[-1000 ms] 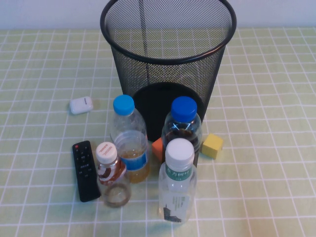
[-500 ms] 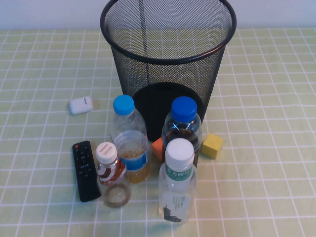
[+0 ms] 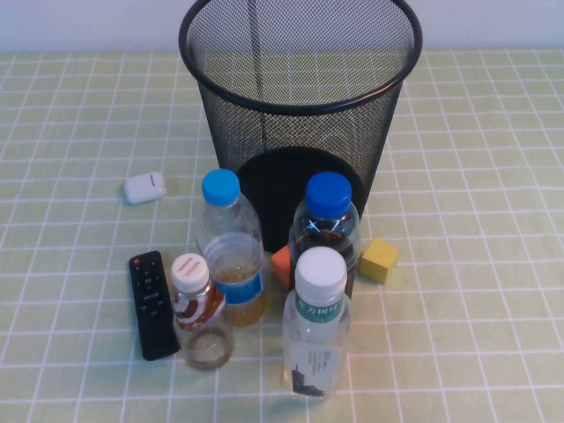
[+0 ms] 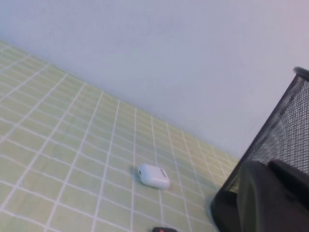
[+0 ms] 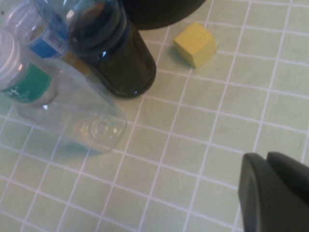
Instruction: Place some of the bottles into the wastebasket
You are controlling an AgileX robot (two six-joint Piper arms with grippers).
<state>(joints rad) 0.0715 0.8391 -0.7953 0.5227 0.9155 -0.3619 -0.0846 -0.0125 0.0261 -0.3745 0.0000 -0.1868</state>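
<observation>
High view: neither arm visible. Wastebasket [image 3: 300, 115] upright at table's far side, nothing seen inside; four bottles [image 3: 264, 282] standing just in front, orange block [image 3: 281, 264] mostly hidden behind them. Amber liquid low in blue-capped bottle [image 3: 231, 251].

Left wrist view: left gripper [image 4: 268, 166] clenched, holding nothing, beside basket mesh; remote cut off at edge.

Right wrist view: right gripper [image 5: 266, 157] clenched, empty, over bare cloth, apart from dark-filled bottle [image 5: 113, 53].

4 bottles [image 3: 264, 282] stand upright before the black wastebasket [image 3: 300, 106].
</observation>
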